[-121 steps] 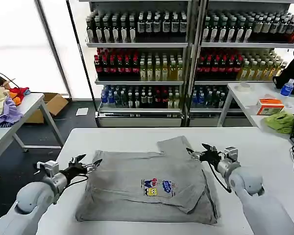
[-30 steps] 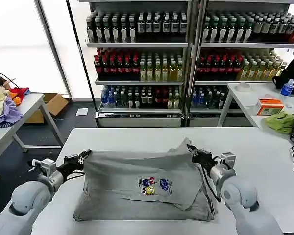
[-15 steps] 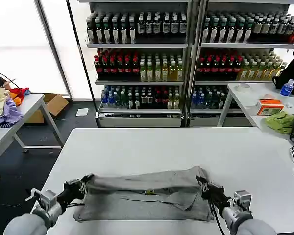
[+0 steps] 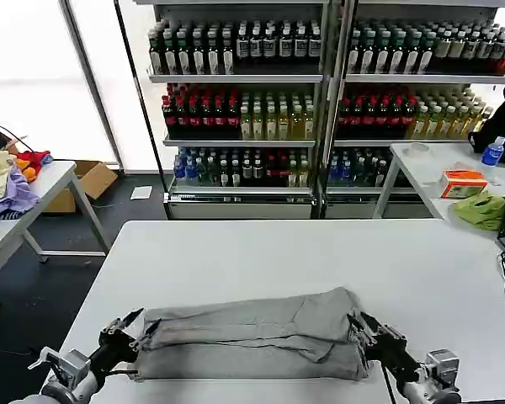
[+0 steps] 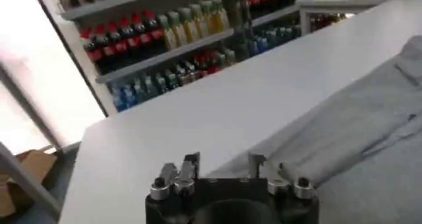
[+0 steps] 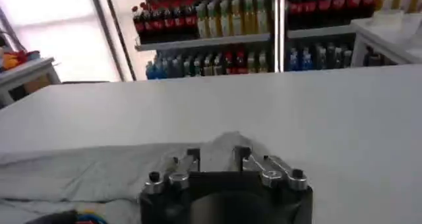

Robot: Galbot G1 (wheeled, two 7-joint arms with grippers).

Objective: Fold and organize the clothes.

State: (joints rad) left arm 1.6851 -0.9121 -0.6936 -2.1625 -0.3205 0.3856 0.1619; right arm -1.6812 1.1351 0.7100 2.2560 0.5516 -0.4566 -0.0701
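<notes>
Grey shirt (image 4: 252, 334) lies folded crosswise between both arms; left gripper (image 4: 124, 329) and right gripper (image 4: 372, 330) look open, apparently empty, at its ends.

Shirt (image 4: 252, 335): soft matt grey cloth, lightly creased along its folds. Table (image 4: 261, 252): smooth white top, faint sheen. Left gripper (image 5: 224, 169) and right gripper (image 6: 213, 159): black matt housing, bright metal fingers and screws.

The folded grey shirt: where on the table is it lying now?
In the head view, the folded grey shirt lies along the white table's near edge, between the left gripper and the right gripper.
</notes>
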